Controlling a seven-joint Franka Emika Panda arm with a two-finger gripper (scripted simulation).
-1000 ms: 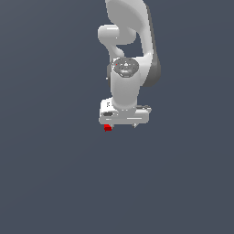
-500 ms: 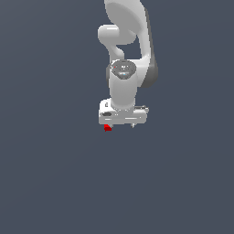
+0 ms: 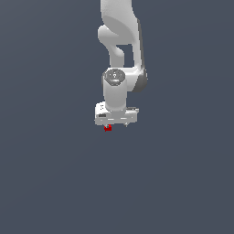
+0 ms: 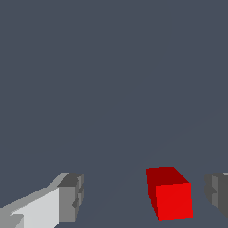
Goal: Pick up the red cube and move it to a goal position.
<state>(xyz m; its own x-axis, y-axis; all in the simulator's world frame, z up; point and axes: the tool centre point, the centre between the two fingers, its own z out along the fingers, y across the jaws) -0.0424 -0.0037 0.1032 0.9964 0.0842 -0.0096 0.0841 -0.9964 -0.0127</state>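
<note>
- While seen from the exterior view, white arm (image 3: 119, 55) coming down from the top edge, wrist pointing straight down at the flat grey floor (image 3: 50, 173).
- Gripper (image 3: 114, 124) spread wide, nothing clamped in it.
- Red cube (image 3: 108, 128) peeking out right under the gripper body, toward the exterior view's left end of it, mostly visible below the white housing.
- Closer look through the wrist view: red cube (image 4: 169, 193) sitting between the two fingers (image 4: 71, 197), clearly off-centre, way nearer one grey pad than the other.
- Visible gap on both sides of the cube, so not touching either pad.
- Can't tell from either view whether the fingertips reach the floor.
- Cube flat on the floor, faces roughly square to the fingers.
</note>
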